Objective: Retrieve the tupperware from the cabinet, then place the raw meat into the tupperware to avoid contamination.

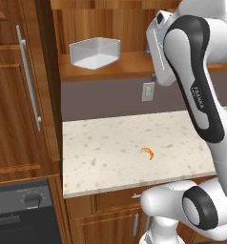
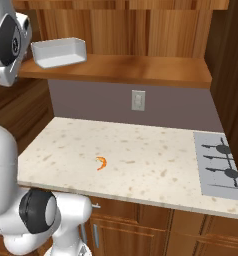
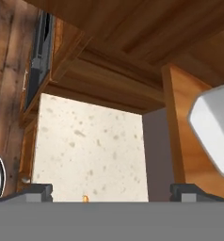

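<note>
Raw meat [image 1: 147,153] on counter [image 1: 106,152] — tupperware [image 1: 95,53] up on cabinet shelf [image 1: 134,62].

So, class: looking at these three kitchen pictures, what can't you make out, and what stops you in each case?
- Gripper: in the left base view the arm covers it; the hand view shows just finger tips, wide apart.
- Tupperware: cut by the hand view's right edge; whole on the cabinet shelf from the right base view.
- Raw meat: too small for detail; a mere speck in the hand view.
- Stove: cut by the right edge.
</note>
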